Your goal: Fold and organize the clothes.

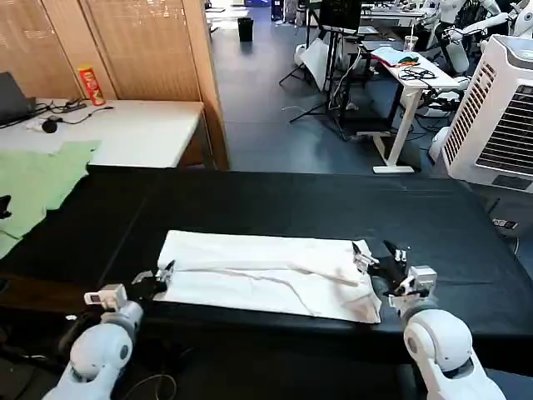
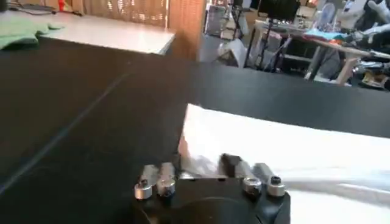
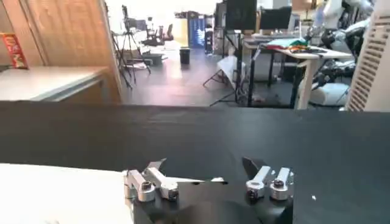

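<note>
The clothes are one white T-shirt [image 1: 266, 271], folded into a long strip across the black table [image 1: 275, 200], plain side up. My left gripper [image 1: 164, 271] is at the strip's left end. In the left wrist view that gripper [image 2: 205, 159] stands open, with the shirt's [image 2: 274, 146] rumpled corner lying between its fingers. My right gripper [image 1: 379, 255] is at the strip's right end, low over the table. The right wrist view shows this gripper [image 3: 204, 163] wide open above bare black cloth, with the shirt [image 3: 61, 189] just beside one finger.
A pale green cloth [image 1: 37, 179] lies at the table's far left. Behind it stands a white table [image 1: 133, 125] with a red can [image 1: 90, 83] and cables. A white cooler unit [image 1: 500, 108] stands at the right. Bare black tabletop stretches beyond the shirt.
</note>
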Motion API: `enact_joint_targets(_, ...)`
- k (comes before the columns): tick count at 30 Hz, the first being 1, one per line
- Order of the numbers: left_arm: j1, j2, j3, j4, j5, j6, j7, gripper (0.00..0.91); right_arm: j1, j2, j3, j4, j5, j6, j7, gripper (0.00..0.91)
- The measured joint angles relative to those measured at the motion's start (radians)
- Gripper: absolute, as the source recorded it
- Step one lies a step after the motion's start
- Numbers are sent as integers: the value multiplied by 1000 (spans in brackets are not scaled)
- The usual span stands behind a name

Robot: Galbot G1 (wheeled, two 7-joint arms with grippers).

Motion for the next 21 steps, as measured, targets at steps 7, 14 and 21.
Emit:
enact_joint_targets(7,-13,13,2,22,169,-67,26,0,3,0,10,3,1,-1,1,878)
enact_joint_targets(14,-43,124,-52,76,231,-157,41,0,0,17,14,4,0,-3,3,878)
enact_joint_targets(21,-52,275,-81,135,254,-193,24,0,-10,38,7,1,-23,-3,3,878)
